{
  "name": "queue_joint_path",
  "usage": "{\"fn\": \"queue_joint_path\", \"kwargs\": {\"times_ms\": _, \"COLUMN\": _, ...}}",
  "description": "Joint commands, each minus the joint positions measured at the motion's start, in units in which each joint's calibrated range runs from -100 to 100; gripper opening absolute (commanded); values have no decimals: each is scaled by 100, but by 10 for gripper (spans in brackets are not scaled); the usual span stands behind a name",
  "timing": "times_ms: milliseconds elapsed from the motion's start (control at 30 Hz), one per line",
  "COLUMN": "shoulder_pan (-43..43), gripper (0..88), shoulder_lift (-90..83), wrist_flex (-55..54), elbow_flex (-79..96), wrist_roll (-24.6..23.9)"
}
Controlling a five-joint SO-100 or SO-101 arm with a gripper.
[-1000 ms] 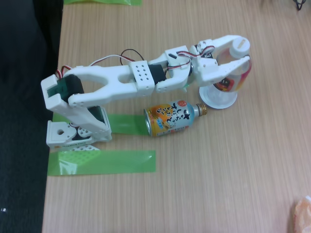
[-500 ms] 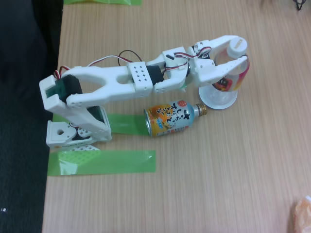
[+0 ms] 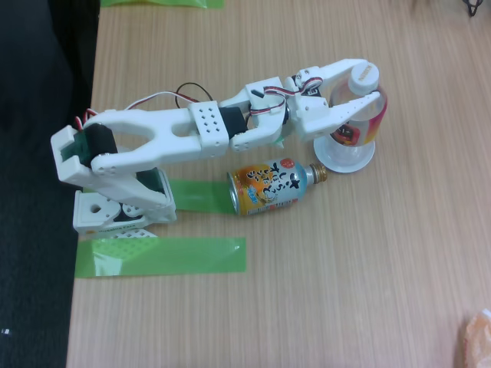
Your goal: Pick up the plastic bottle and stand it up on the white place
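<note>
The clear plastic bottle [image 3: 362, 123], with a white cap and a red and yellow label, stands nearly upright with its base on the small round white place [image 3: 344, 159] in the fixed view. My gripper [image 3: 368, 80] reaches in from the left. Its two white fingers close around the bottle's upper body just below the cap, one behind it and one in front. The lower front of the bottle shows below the front finger.
An orange and light-blue bottle-can [image 3: 268, 186] lies on its side just left of the plate, its gold cap almost touching the rim. Green tape strips [image 3: 161, 257] lie by the arm's base [image 3: 115, 211]. The table's left edge drops off near the base.
The arm has drawn back to the left. The bottle's cap has moved left with the gripper, bringing the bottle from a rightward lean to nearly upright on the plate.
</note>
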Motion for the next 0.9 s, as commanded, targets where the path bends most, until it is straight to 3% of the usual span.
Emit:
{"fn": "queue_joint_path", "kwargs": {"times_ms": 0, "shoulder_pan": -25, "gripper": 169, "shoulder_lift": -91, "wrist_flex": 12, "elbow_flex": -54, "wrist_roll": -6}}
{"fn": "queue_joint_path", "kwargs": {"times_ms": 867, "shoulder_pan": -18, "gripper": 169, "shoulder_lift": 488, "wrist_flex": 21, "elbow_flex": -1231, "wrist_roll": -6}}
